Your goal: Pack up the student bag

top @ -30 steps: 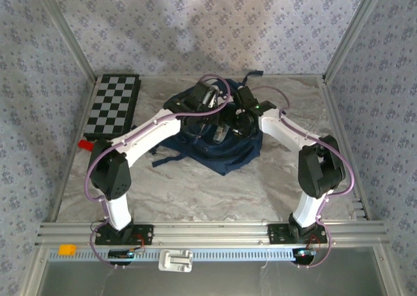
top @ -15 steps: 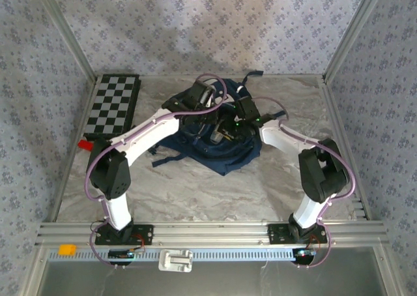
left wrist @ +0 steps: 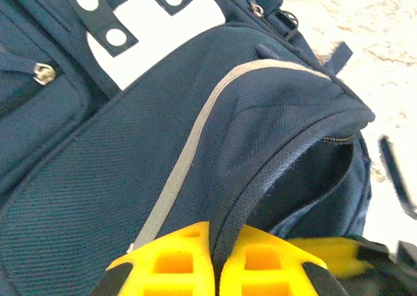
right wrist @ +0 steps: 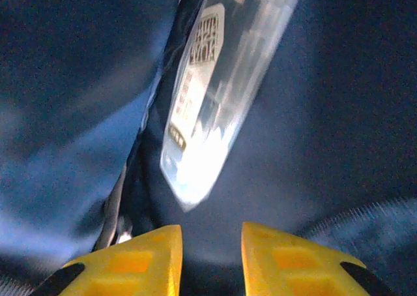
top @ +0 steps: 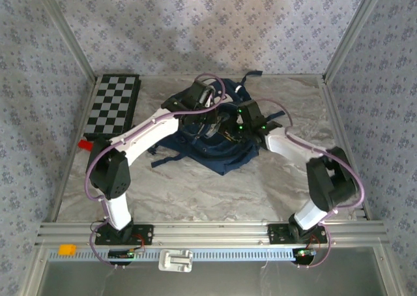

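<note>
Clamps left tool (left wrist: 214, 265) tight on student bag (left wrist: 130, 152) rim. Holds right tool (right wrist: 212, 253) slightly parted, empty, just behind clear plastic case (right wrist: 221, 100); label (right wrist: 202, 48) print unreadable.

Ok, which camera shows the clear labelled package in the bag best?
Right wrist: the clear package lies close, just ahead of the right gripper, label visible. Top external: too small to tell between the arms. Left wrist faces the student bag, its outer flap.
</note>
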`<state>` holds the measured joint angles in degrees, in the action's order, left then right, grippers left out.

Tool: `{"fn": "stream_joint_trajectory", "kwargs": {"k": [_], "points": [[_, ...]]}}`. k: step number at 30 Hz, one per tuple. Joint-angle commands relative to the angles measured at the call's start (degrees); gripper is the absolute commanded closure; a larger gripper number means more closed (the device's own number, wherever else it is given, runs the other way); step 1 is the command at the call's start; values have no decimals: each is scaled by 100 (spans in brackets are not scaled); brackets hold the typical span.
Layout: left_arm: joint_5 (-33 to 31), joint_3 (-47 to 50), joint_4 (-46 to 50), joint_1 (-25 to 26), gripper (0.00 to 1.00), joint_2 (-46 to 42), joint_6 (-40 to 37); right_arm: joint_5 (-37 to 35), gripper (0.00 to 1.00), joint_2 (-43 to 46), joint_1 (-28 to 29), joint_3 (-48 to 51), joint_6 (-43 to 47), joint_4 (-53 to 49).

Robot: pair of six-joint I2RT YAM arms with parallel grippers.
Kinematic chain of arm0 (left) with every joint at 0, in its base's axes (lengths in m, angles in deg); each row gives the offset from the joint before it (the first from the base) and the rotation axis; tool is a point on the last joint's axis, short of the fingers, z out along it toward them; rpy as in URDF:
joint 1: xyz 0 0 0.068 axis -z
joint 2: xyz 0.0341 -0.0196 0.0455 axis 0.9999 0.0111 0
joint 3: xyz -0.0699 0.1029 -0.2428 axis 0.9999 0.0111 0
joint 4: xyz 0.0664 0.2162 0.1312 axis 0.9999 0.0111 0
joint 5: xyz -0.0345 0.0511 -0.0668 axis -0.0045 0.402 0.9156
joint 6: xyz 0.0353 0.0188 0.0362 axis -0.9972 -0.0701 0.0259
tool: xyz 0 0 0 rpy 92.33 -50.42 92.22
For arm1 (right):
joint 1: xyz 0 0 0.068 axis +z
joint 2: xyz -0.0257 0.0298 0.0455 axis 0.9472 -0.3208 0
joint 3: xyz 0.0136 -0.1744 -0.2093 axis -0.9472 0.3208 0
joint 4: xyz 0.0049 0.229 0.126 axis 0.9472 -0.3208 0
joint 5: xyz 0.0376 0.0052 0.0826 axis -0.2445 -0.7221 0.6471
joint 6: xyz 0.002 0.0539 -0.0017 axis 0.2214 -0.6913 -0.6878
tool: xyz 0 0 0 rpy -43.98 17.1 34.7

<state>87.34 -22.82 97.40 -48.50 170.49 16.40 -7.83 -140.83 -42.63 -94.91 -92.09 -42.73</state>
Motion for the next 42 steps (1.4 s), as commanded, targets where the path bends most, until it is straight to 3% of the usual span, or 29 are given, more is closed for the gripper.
{"fn": "stream_joint_trajectory", "kwargs": {"k": [1, 4, 7, 12, 18, 23, 26, 34, 39, 42], "points": [[759, 66, -273, 5, 87, -150, 291, -364, 67, 721, -133, 336, 453, -935], [1190, 101, 75, -77, 60, -232, 231, -597, 60, 1253, -264, 490, 641, -1623], [1457, 647, -103, -325, 47, -721, 361, -552, 56, 1517, -332, 542, 796, -1949], [1849, 1771, -713, -1133, 39, -1382, 808, -647, 50, 1526, 7, 420, 784, -2203], [2304, 2206, -1358, -1754, 39, -1036, 1204, -728, 47, 1093, 629, 448, 382, -1652], [2384, 2008, -1637, -1810, 42, -438, 1347, -633, 50, 697, 689, 372, 217, -1288], [2068, 1851, -1406, -1810, 46, -140, 1431, -838, 51, 608, 627, 220, 389, -1430], [2048, 1997, -2099, -1608, 58, 394, 2160, -741, 53, 319, 54, -45, 871, -1352], [2018, 1809, -2174, -1262, 85, 429, 2471, -1069, 50, 250, -82, -621, 1272, -2159], [1937, 1805, -2160, -1052, 92, 306, 2802, -1504, 44, 312, 178, -904, 1132, -2861]]}}
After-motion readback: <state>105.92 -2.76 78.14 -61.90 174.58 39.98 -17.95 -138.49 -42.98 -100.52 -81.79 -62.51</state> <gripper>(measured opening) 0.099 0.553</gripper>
